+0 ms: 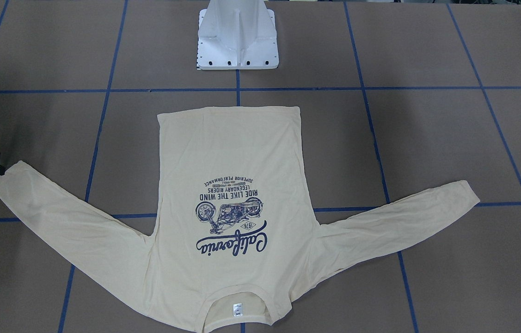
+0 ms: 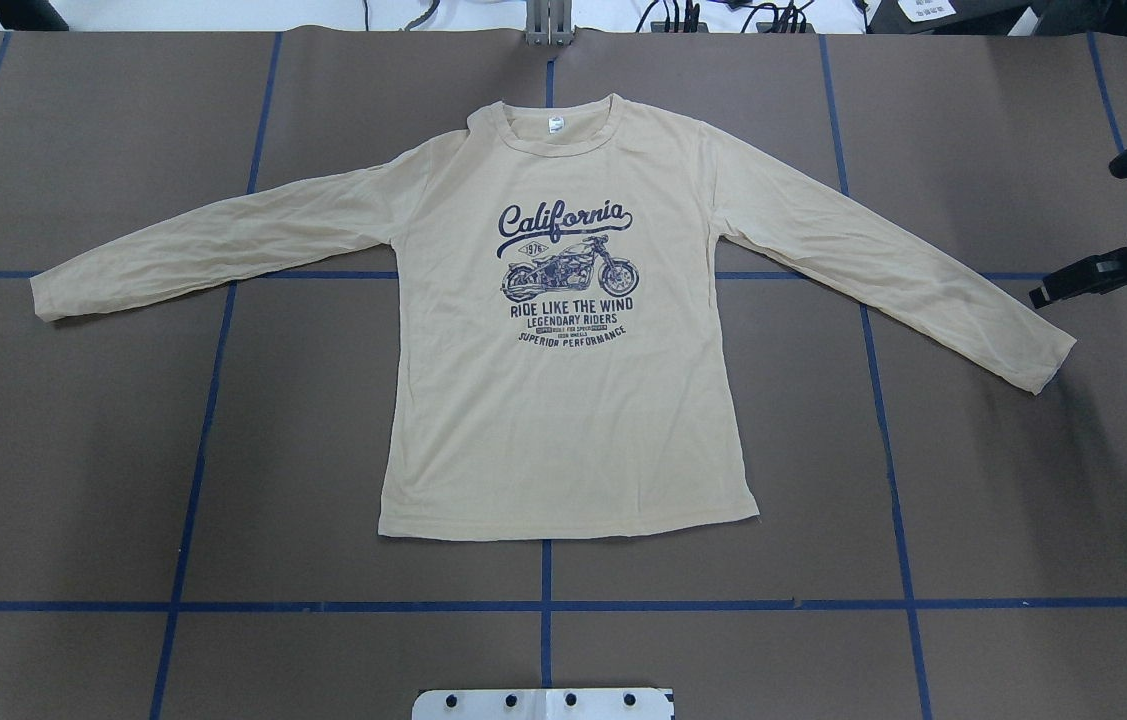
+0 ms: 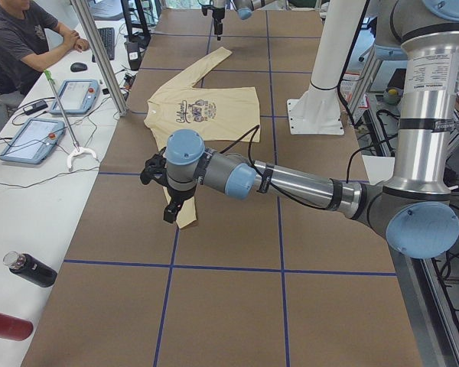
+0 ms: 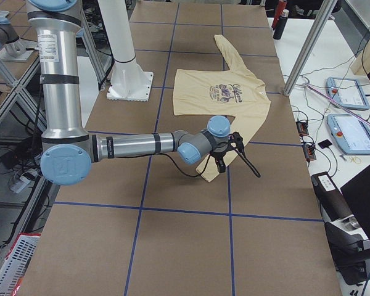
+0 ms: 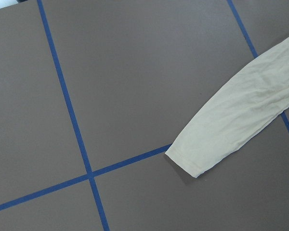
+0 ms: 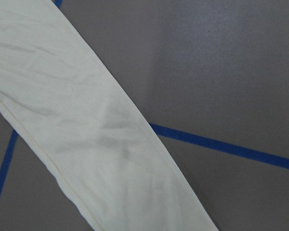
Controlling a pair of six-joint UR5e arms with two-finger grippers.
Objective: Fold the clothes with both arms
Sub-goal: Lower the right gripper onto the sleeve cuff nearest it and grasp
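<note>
A broad table [image 2: 73, 450] of flat, matte brown board, ruled into large squares by blue tape lines [image 2: 543, 605], carried the shirt [image 2: 563, 420]. The shirt lay spread flat at the table's middle, print side up. Its hem faced the white metal base [image 1: 237, 41] and its collar faced away from it. Both long sleeves slanted outward and back toward the hem.

The left arm [image 3: 291, 183], a silver tube with grey joints and light blue caps, reached out level beyond the shirt's cuff on the robot's left. The right arm [image 4: 129, 145], built the same way, did likewise beyond the opposite cuff. The overhead view cut off nearly all of the right arm at its edge and showed none of the left.

The shirt was a thin, pale cream-yellow knit, smooth across the body and lightly creased along the sleeves. One sleeve [image 6: 86, 139] showed soft wrinkles and a stitched seam, and the other cuff [image 5: 188, 161] ended in a narrow, rounded hem.

The right gripper [image 2: 1088, 278], black and angular, hung just outside the shirt's cuff on that side. Its fingers were partly cropped, so I could not tell how far apart they stood, and the cuff lay flat below. The left gripper [image 3: 170, 210] hung over the other cuff. It showed only from the side, so I could not tell its opening, but it was empty.

A navy print [image 2: 568, 270] of a motorcycle under the script "California" sat on the shirt's chest. A small white label [image 2: 555, 125] sat inside the collar, its text too small to read.
</note>
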